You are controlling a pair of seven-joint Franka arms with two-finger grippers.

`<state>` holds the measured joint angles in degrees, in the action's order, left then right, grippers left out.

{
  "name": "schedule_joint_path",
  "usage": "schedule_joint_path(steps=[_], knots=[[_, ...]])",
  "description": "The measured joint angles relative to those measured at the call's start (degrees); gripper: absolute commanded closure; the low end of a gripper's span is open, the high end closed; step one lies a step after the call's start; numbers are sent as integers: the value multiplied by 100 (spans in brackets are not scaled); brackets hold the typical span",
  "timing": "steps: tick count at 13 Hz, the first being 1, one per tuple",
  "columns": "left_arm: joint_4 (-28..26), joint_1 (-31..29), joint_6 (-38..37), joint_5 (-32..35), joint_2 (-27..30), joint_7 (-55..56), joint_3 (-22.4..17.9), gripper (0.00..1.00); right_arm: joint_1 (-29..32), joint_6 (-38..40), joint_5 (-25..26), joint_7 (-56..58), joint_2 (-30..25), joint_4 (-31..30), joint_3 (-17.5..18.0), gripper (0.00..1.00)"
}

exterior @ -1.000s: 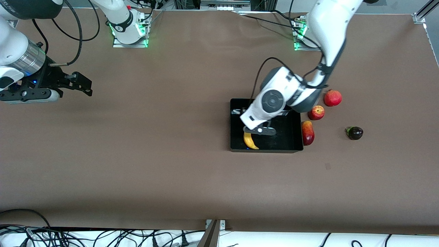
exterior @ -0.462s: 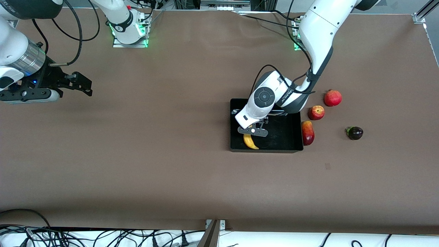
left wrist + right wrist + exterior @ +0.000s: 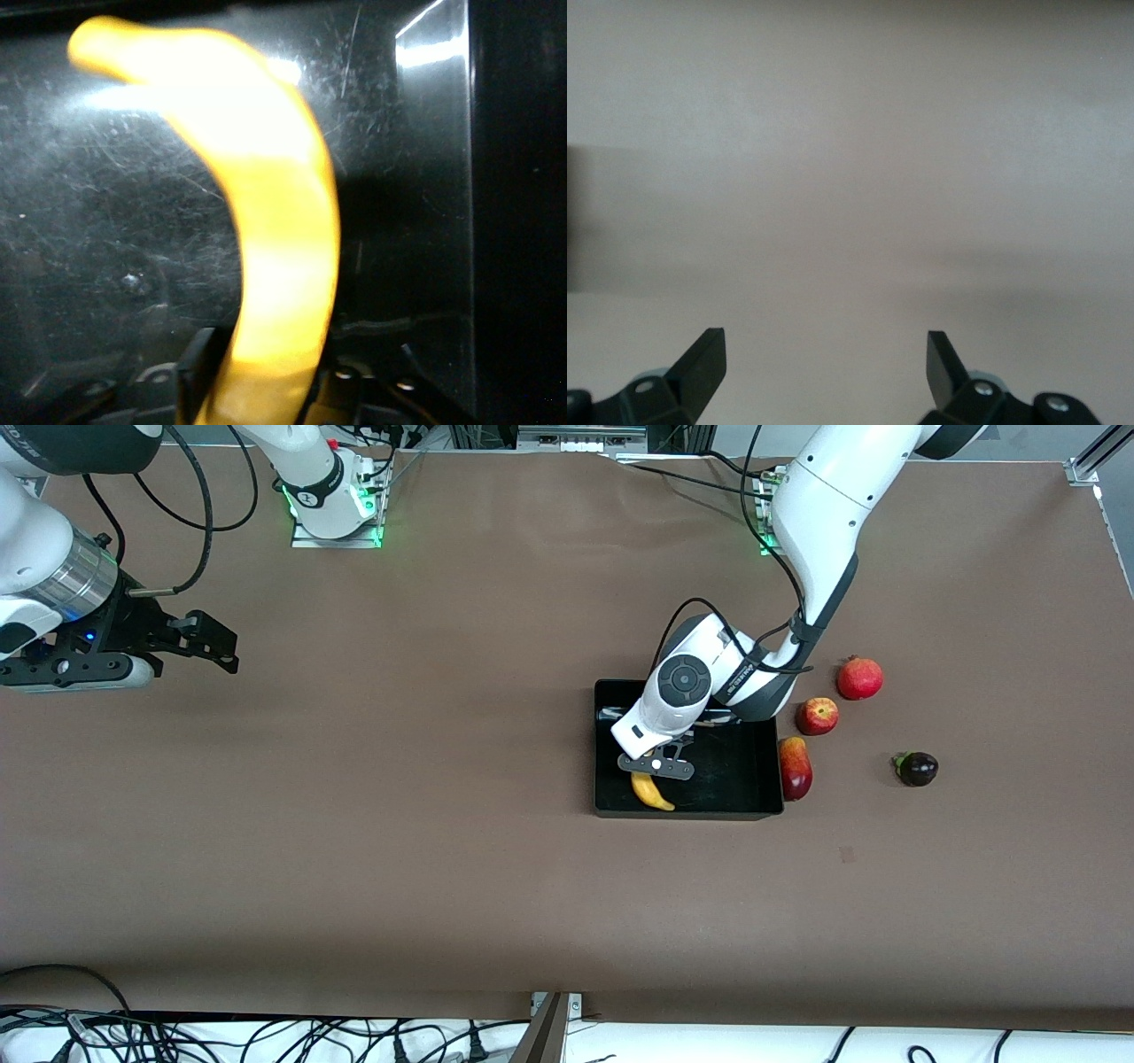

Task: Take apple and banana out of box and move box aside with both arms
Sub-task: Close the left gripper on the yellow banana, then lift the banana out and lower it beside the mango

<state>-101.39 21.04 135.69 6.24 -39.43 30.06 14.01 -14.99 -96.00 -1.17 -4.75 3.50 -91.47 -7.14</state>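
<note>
The black box [image 3: 602,748] sits on the brown table toward the left arm's end. My left gripper [image 3: 656,766] is down inside it, closing on one end of the yellow banana [image 3: 653,793], whose free end lies near the box's wall nearest the front camera. In the left wrist view the banana [image 3: 275,204] runs out from between the fingers [image 3: 199,363] over the scratched box floor [image 3: 106,221]. The red-yellow apple [image 3: 817,716] lies on the table beside the box. My right gripper [image 3: 217,646] waits open and empty over bare table at the right arm's end, and its own view [image 3: 824,354] shows nothing between the jaws.
A red-yellow elongated fruit [image 3: 796,768] lies against the box's outer wall. A round red fruit [image 3: 859,678] and a dark purple fruit [image 3: 917,769] lie farther toward the left arm's end. Cables hang along the table's front edge.
My left gripper shifted a little toward the right arm's end inside the box, came down and began to close on the banana, and the banana's free end swung slightly. The right arm has not moved.
</note>
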Motion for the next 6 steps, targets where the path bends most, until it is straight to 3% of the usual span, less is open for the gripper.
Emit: schedule_joint_path(steps=[4, 6], knots=[[52, -30, -99, 0, 110, 23, 81, 100, 0, 0, 0, -1, 0, 0, 0, 0], [244, -97, -750, 0, 410, 22, 92, 100, 0, 0, 0, -2, 0, 0, 0, 0]])
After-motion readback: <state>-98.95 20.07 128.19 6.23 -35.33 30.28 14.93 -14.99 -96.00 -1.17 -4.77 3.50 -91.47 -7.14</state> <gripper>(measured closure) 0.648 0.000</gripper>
